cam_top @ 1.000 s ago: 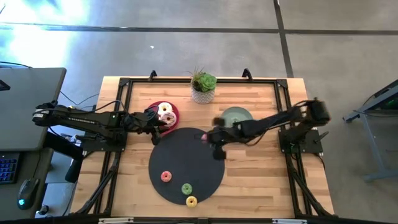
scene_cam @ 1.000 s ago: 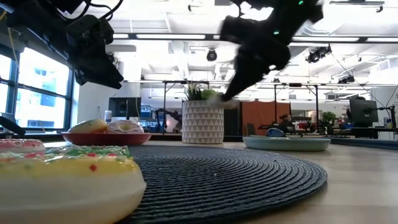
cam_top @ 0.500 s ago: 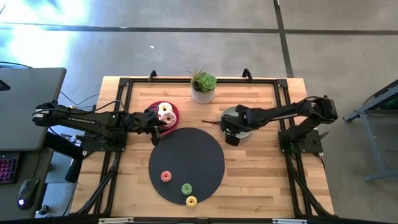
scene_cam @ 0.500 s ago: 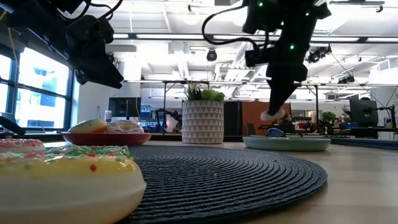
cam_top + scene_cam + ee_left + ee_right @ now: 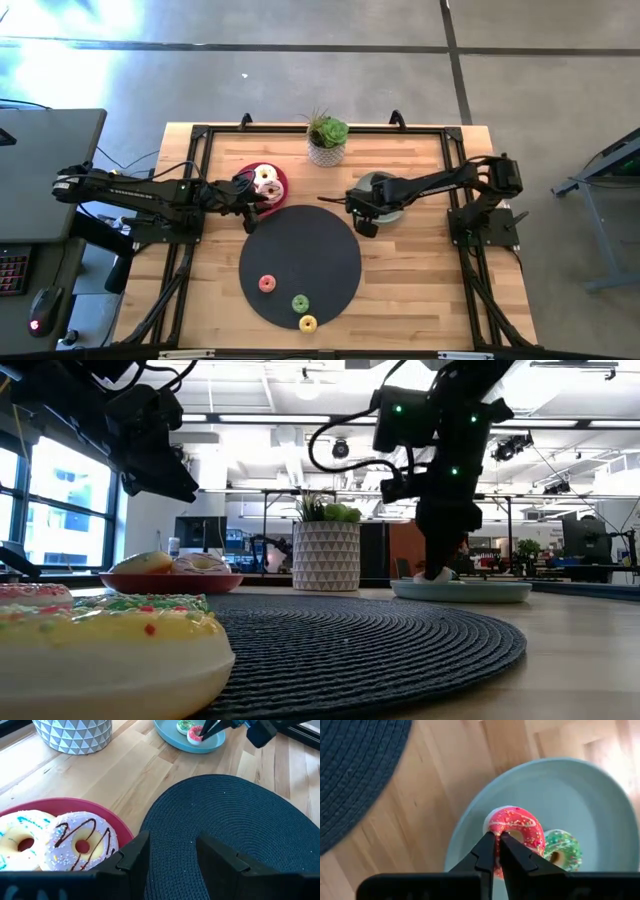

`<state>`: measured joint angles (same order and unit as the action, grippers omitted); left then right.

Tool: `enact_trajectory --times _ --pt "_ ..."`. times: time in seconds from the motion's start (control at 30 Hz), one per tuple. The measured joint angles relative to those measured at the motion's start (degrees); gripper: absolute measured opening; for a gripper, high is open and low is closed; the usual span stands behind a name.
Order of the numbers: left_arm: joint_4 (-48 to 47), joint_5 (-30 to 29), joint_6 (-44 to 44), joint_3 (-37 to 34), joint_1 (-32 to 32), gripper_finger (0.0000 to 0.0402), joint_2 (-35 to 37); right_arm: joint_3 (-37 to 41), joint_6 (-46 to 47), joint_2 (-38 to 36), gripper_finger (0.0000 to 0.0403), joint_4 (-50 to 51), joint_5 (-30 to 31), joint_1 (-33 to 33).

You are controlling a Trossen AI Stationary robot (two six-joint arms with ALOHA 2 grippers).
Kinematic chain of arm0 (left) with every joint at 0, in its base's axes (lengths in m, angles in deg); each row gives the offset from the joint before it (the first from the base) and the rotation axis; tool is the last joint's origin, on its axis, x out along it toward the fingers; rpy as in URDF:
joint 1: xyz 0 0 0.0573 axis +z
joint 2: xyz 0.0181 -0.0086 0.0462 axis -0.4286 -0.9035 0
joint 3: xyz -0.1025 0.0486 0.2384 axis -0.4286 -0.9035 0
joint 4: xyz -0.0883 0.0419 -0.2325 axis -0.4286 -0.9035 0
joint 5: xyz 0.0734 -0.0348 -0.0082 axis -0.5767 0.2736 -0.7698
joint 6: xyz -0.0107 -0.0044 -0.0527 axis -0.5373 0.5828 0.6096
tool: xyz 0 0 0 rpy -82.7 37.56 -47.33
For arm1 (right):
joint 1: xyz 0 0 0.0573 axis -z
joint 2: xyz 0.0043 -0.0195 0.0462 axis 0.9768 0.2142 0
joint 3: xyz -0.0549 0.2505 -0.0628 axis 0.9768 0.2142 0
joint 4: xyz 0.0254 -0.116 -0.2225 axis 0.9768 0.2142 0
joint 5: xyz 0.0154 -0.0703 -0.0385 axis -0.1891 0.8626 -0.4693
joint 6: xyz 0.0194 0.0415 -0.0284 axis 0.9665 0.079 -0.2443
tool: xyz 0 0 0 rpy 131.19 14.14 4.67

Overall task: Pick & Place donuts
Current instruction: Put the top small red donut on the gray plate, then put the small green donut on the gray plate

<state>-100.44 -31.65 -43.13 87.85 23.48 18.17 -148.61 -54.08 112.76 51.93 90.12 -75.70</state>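
While gripping the red donut [image 5: 516, 831], the right gripper [image 5: 497, 851] overhangs the sage plate [image 5: 580, 795].

No readable text or labels anywhere.

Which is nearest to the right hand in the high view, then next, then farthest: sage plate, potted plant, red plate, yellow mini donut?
Right hand, measured in the high view:
1. Sage plate, right under it.
2. Potted plant, at the table's back edge.
3. Red plate, toward the left hand.
4. Yellow mini donut, at the black mat's front edge.
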Motion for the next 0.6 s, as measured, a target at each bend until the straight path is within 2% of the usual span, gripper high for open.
enact_trajectory --times 0.27,0.6 --pt "0.0 0.0 0.0 0.0 0.0 0.0154 0.0 0.0 0.0 1.2 0.0024 -0.9 1.7 0.0" --pt "0.1 0.0 0.0 0.0 0.0 0.0154 0.0 0.0 -3.3 1.2 0.0124 -1.0 2.7 0.0"
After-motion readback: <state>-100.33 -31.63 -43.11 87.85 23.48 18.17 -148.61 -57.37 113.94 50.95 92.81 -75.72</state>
